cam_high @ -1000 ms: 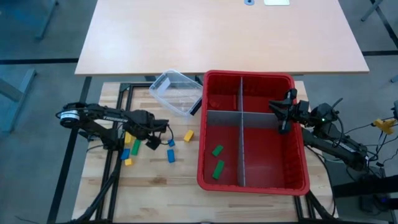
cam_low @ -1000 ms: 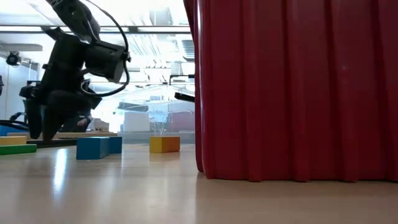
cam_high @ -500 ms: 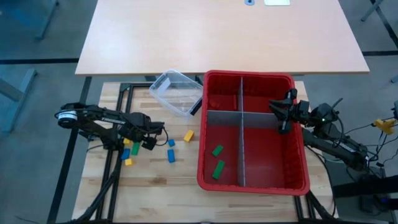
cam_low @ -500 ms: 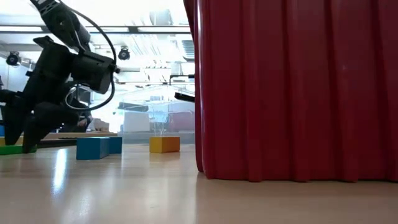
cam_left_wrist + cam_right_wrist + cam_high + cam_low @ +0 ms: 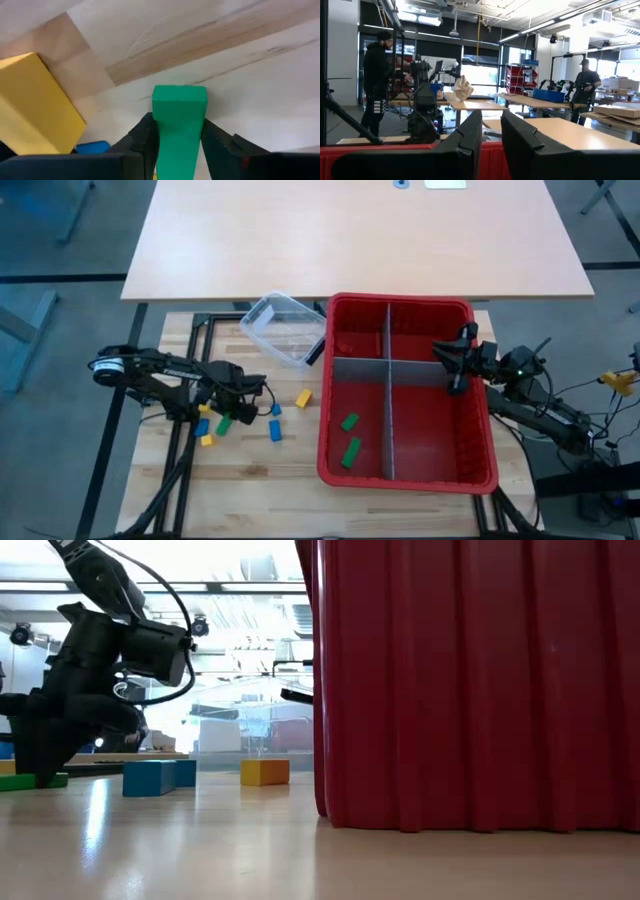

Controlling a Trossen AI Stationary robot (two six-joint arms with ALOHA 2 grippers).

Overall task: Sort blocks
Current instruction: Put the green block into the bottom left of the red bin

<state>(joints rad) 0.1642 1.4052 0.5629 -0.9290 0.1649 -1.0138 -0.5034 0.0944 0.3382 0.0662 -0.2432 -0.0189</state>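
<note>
**Left end effector clamping a green block on the tabletop**

Left end effector (image 5: 178,145) is pinching a green block (image 5: 179,122) between its two dark fingers (image 5: 145,140), low against the wooden tabletop (image 5: 240,65); the wrist view is showing the block sitting snugly between them, with a yellow block (image 5: 37,107) just beside it and a sliver of a blue block (image 5: 92,147) near that. In the high view this end effector (image 5: 232,402) is working at the left of the frame, over a small cluster of blocks, the green one (image 5: 224,424) showing just below it. In the low view it (image 5: 40,755) is reaching down at the far left edge of the frame, the green piece (image 5: 30,781) lying at its tips.

Other blocks are lying loose to the right of the cluster: two blue ones (image 5: 275,428) and a yellow one (image 5: 303,397), seen in the low view as a blue bar (image 5: 158,778) and a yellow cube (image 5: 264,772).

A red bin (image 5: 480,440), split by grey dividers (image 5: 389,390), is filling the centre-right of the high view; two green blocks (image 5: 350,438) are lying in its lower left compartment. A clear tub (image 5: 283,328) is sitting tilted at the bin's upper left corner.

Right end effector (image 5: 458,365) is hovering over the bin's right side, its fingers (image 5: 465,137) standing close together with a narrow gap and holding nothing. Beyond it, people are standing in the room.
</note>
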